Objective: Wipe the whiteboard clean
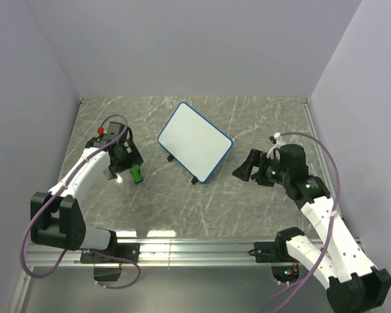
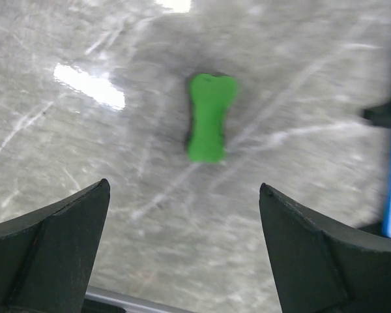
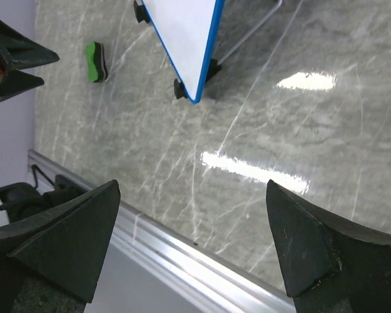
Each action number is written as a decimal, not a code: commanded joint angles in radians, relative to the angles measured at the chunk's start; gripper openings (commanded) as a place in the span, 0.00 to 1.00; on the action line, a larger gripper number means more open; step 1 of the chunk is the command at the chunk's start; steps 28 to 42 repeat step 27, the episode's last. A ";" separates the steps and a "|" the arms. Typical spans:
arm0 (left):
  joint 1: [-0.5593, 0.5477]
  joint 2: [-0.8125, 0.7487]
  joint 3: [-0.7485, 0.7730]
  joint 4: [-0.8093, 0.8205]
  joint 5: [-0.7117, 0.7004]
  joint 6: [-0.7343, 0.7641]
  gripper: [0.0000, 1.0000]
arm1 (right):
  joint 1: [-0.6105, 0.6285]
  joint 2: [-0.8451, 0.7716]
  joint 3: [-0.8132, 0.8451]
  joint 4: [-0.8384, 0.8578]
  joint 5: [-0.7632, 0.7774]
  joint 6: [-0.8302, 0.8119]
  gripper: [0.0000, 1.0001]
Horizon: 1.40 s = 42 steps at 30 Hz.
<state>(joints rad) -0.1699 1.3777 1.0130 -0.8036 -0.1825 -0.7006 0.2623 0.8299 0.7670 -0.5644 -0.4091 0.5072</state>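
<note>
Green eraser lies untouched near the wide-open left hand

One whiteboard is counted on the single table. One green eraser is seen to the left of the whiteboard. Two grippers are counted: the left gripper to the whiteboard's left and the right gripper to its right.

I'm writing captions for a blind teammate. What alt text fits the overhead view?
A small blue-framed whiteboard, its face blank, sits at an angle in the middle of a grey marbled table. The left fingers hang open close by a green eraser to the board's left, while the right fingers are open and empty to its right.
</note>
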 commanded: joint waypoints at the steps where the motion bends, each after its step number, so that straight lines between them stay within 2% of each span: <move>1: -0.049 -0.074 0.096 -0.101 -0.025 -0.056 0.99 | 0.006 -0.075 0.014 -0.054 -0.014 0.077 1.00; 3: -0.097 -0.098 0.139 -0.112 -0.026 -0.076 0.99 | 0.008 -0.113 0.044 -0.107 0.003 0.096 1.00; 7: -0.213 -0.175 0.223 -0.111 -0.063 -0.140 0.99 | 0.006 -0.143 0.229 -0.212 0.062 0.061 1.00; 12: -0.334 -0.172 0.349 -0.134 -0.153 -0.186 0.99 | 0.061 -0.114 0.469 -0.325 0.246 0.011 1.00; 13: -0.351 -0.151 0.407 -0.135 -0.172 -0.182 0.99 | 0.063 -0.109 0.544 -0.333 0.237 0.011 1.00; 16: -0.410 -0.096 0.526 -0.150 -0.233 -0.191 0.99 | 0.064 -0.133 0.618 -0.321 0.205 0.051 1.00; 22: -0.566 0.017 0.719 -0.250 -0.363 -0.244 0.99 | 0.066 -0.192 0.637 -0.330 0.161 0.070 1.00; 25: -0.632 0.024 0.720 -0.276 -0.429 -0.246 0.99 | 0.084 -0.230 0.586 -0.299 0.095 0.024 1.00; 27: -0.655 0.014 0.681 -0.302 -0.492 -0.252 0.99 | 0.086 -0.239 0.595 -0.337 0.125 -0.004 1.00; 42: -0.655 0.014 0.681 -0.302 -0.492 -0.252 0.99 | 0.086 -0.239 0.595 -0.337 0.125 -0.004 1.00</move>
